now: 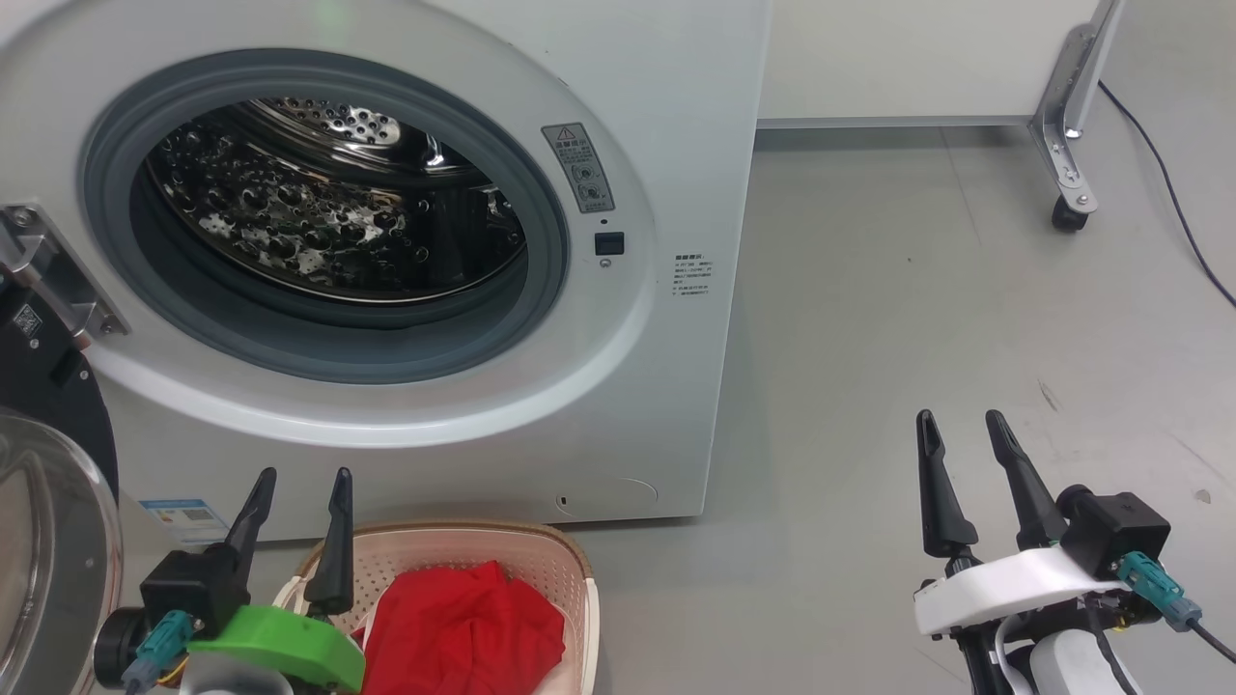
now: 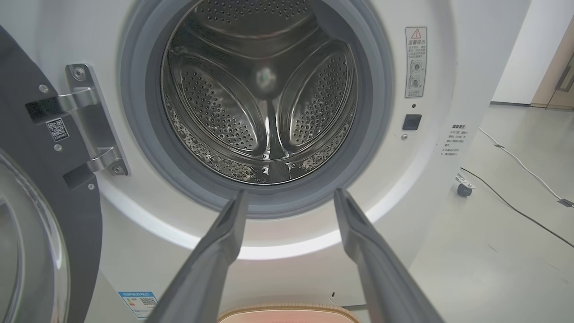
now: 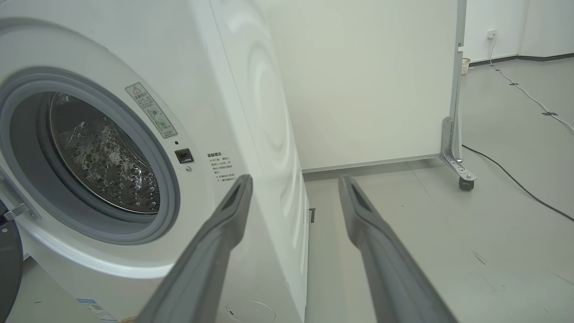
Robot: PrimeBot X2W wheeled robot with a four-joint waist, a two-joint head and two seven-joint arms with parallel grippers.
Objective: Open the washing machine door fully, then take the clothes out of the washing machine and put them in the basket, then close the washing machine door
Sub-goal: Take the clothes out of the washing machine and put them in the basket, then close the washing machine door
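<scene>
The white washing machine (image 1: 666,193) stands before me with its steel drum (image 1: 319,212) showing no clothing inside. Its black glass-windowed door (image 1: 48,502) hangs swung open at the far left, held by a metal hinge (image 2: 89,121). On the floor below the opening sits the cream basket (image 1: 570,569), and red clothes (image 1: 463,627) lie in it. My left gripper (image 1: 301,475) hovers open just left of the basket, pointing at the drum (image 2: 264,94). Over bare floor at the lower right my right gripper (image 1: 963,417) is open too, holding nothing.
A white partition panel (image 1: 908,58) on a castered metal foot (image 1: 1067,208) stands behind and to the right of the machine. A black cable (image 1: 1178,203) runs along the grey floor at the far right. The open door takes up the space on my left.
</scene>
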